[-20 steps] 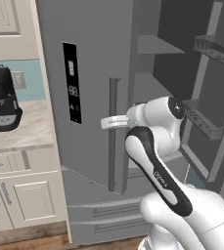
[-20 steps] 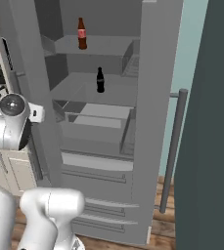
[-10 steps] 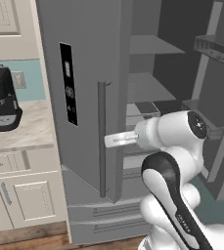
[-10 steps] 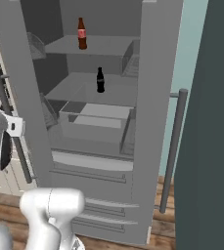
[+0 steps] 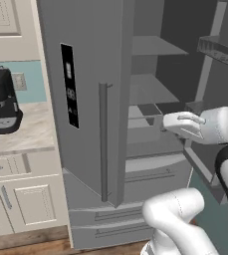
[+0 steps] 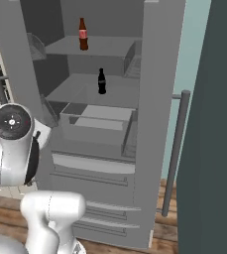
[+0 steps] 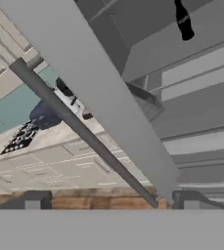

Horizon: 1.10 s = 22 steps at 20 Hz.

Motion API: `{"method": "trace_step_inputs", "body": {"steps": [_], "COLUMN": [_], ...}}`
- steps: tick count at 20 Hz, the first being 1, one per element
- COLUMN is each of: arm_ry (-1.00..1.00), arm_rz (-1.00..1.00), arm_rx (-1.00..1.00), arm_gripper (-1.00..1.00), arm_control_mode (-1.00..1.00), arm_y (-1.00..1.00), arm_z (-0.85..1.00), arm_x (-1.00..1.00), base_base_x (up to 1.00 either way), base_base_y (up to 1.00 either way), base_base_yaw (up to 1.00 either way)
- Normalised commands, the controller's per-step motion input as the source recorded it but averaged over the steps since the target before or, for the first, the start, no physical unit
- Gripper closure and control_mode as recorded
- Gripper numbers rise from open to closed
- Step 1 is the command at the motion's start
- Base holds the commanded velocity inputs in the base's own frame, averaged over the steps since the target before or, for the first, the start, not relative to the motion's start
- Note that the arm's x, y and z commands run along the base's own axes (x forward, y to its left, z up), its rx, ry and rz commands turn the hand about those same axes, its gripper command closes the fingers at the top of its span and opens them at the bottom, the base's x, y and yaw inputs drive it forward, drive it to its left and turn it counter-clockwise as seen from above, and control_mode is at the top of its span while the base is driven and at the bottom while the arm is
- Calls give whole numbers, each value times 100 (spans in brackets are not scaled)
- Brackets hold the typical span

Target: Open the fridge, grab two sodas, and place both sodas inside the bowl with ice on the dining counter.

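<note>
The fridge (image 5: 90, 74) stands with both doors swung open. One soda (image 6: 83, 33) is upright on the top shelf and a second soda (image 6: 101, 82) on the shelf below; the lower one also shows as a dark bottle (image 7: 183, 22) in the hand view. My gripper (image 5: 168, 122) hovers right of the left door's bar handle (image 5: 103, 142), in front of the open interior. In the hand view the gripper (image 7: 112, 200) is open, its fingertips (image 7: 33, 200) spread wide, with the handle (image 7: 84, 136) running diagonally ahead, not gripped. The bowl with ice and the dining counter are out of view.
A black coffee machine (image 5: 3, 107) sits on the wall counter (image 5: 31, 134) above cream cabinets (image 5: 16, 199), left of the fridge. The right door's handle (image 6: 177, 149) juts forward. A clear drawer (image 6: 95, 124) lies under the lower shelf. A door bin (image 5: 220, 50) hangs at the upper right.
The gripper went from shut on the left door handle to open and let it go. The hand swung right, away from the handle, and the left door stands wider open.
</note>
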Motion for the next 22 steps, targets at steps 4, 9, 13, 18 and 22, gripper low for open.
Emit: {"method": "trace_step_inputs", "body": {"steps": [4,9,13,18,22], "arm_ry": [4,20,17,13,4], "arm_rz": [-9,-1,0,0,0], "arm_rx": [33,15,7,11,15], "arm_gripper": [-100,-100,-100,-100,-100], "arm_control_mode": [-100,-100,-100,-100,-100], "arm_y": [-49,-2,0,1,29], "arm_z": [0,0,0,0,-10], "arm_x": [11,58,63,74,60], "base_base_x": [0,0,0,0,0], "base_base_y": [0,0,0,0,0], "base_base_yaw": [0,0,0,0,0]}}
